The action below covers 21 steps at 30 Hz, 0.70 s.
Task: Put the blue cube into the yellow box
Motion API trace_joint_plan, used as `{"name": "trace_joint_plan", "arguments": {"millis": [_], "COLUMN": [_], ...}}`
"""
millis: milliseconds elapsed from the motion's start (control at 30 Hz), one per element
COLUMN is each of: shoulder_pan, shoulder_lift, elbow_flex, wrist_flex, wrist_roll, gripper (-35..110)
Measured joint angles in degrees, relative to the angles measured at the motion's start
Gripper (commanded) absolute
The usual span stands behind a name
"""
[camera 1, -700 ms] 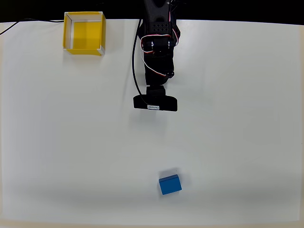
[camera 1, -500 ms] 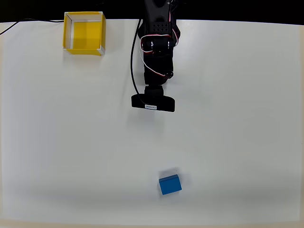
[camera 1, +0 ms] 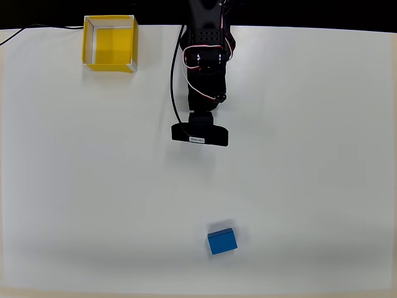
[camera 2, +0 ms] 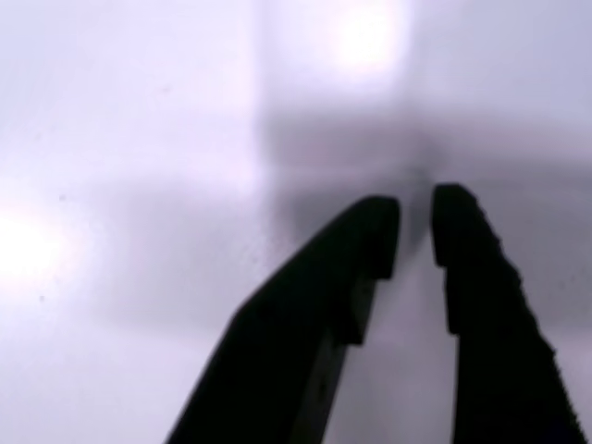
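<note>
**Box empty, cube far off, hand slightly parted over bare worktop**

In the overhead view the yellow box [camera 1: 110, 43] sits at the top left corner of the white worktop [camera 1: 310, 155], just beside the back edge. Its yellow floor is bare; nothing lies in it. The blue cube [camera 1: 222, 241] rests on the worktop near the front edge, a little right of centre, well apart from the box and turned slightly askew.

The black arm [camera 1: 205, 62] reaches from the back edge toward the middle of the worktop, with a dark bar-shaped part at its front end. In the wrist view the hand [camera 2: 415, 231] hangs over plain worktop, its two dark fingers [camera 2: 467, 250] nearly together with a narrow gap between the tips, grasping nothing.
</note>
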Motion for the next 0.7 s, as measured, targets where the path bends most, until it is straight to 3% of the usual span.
{"name": "trace_joint_plan", "arguments": {"millis": [200,700], "shoulder_pan": [0.1,-1.0], "shoulder_lift": [-9.3,-60.8], "elbow_flex": [-2.2,-30.6], "wrist_flex": [-12.7,-57.0], "wrist_roll": [1.2,5.2], "gripper": [16,54]}}
